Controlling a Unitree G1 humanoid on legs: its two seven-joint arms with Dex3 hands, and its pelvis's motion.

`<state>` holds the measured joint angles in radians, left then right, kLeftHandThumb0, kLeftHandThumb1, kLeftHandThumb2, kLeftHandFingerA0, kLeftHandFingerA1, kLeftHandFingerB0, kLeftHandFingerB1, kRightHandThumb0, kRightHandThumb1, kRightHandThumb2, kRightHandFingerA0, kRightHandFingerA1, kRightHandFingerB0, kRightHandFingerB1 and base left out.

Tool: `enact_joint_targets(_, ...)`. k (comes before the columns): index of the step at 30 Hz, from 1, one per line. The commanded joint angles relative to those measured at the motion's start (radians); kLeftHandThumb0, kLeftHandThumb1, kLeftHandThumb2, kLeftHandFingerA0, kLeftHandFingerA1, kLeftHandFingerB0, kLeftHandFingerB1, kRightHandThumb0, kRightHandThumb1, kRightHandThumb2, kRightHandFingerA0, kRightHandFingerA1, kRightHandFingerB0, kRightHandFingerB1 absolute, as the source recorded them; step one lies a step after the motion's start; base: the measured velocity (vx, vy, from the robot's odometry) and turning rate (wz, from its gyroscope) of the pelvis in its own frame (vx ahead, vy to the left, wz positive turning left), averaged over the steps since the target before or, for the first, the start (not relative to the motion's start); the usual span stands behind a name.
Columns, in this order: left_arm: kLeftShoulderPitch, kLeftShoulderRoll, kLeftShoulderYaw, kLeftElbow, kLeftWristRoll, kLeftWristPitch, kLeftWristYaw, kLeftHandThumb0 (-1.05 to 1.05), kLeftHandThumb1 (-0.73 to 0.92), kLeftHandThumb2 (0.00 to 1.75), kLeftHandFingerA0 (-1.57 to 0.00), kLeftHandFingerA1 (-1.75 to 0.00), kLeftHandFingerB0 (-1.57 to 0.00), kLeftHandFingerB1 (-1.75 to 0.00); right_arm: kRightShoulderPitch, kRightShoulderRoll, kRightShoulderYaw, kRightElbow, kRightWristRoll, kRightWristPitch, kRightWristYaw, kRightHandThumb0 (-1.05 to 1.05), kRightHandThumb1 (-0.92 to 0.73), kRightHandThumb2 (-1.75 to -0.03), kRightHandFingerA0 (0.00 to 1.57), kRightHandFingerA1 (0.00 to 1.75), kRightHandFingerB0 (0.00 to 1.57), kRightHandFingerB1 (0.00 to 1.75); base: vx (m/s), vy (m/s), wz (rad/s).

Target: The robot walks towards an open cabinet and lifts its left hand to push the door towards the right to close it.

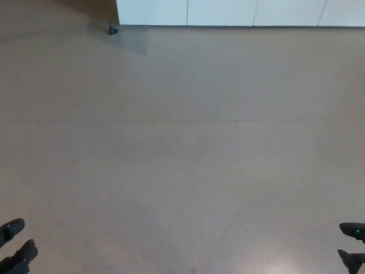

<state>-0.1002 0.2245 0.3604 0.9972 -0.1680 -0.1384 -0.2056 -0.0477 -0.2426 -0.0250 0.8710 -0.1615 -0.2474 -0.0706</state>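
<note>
1. The cabinet (239, 11) shows only as a white band along the top edge of the head view, its long axis running left to right across the picture. Thin vertical seams split the band into several panels.
2. The band faces down the picture, toward the robot. It ends at the left in a square edge, with a brown surface (85, 7) beyond it in the top left corner. Which panel is the open door cannot be told from here.
3. A small dark object (112, 28) stands on the floor just below and beside the cabinet's left end. It is too small to identify.
4. The left hand (14, 246) shows only as two black fingertips at the bottom left corner. They lie one above the other, slightly apart, and hold nothing. The rest of the hand is cut off by the frame.
5. The right hand (352, 245) shows at the bottom right corner as two dark fingertips, also separated and empty. A small green light glows on the upper one.
6. The cabinet lies well apart from both hands, at the opposite edge of the picture. Neither hand touches it.
7. Between the hands and the cabinet spreads a plain beige-grey floor (182, 154). A faint line crosses it from left to right about midway up. A brighter glare patch sits near the bottom right.
</note>
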Motion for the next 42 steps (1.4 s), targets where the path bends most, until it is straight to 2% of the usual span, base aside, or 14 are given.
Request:
enact_joint_targets(1,0.006,0.002,-0.014,0.011,0.003,-0.04,-0.005,-0.25,0.66,0.59,-0.58,-0.47,-0.53,-0.43,0.002,-0.026,0.006,-0.005,-0.017,-0.006,-0.019,-0.26,-0.71,-0.6,0.65,0.47,0.47,0.39,0.18,0.119,0.02)
enact_joint_targets(11,-0.004,-0.001,-0.03,0.005,0.004,-0.036,0.015,-0.22,0.63,0.58,-0.63,-0.48,-0.58,-0.46,-0.031,-0.039,0.023,0.018,-0.026,-0.003,-0.012,-0.25,-0.7,-0.6,0.65,0.47,0.49,0.4,0.23,-0.091,0.06)
enact_joint_targets(19,-0.045,0.01,-0.04,0.003,0.007,-0.042,0.011,-0.24,0.6,0.57,-0.68,-0.5,-0.56,-0.46,-0.101,-0.046,0.031,0.041,-0.029,0.0,-0.008,-0.26,-0.7,-0.6,0.64,0.47,0.49,0.4,0.35,-0.166,0.17)
enact_joint_targets(30,-0.077,0.024,-0.049,0.015,0.012,-0.048,0.015,-0.25,0.59,0.57,-0.72,-0.5,-0.63,-0.47,-0.148,-0.05,0.039,0.068,-0.03,-0.006,0.001,-0.24,-0.7,-0.6,0.62,0.47,0.47,0.4,0.4,0.143,-0.17)
enact_joint_targets(42,-0.051,0.023,-0.065,0.011,0.011,-0.061,0.006,-0.24,0.61,0.58,-0.69,-0.5,-0.6,-0.47,-0.126,-0.06,0.06,0.075,-0.042,-0.019,-0.001,-0.25,-0.69,-0.6,0.64,0.47,0.48,0.4,0.4,0.047,0.11)
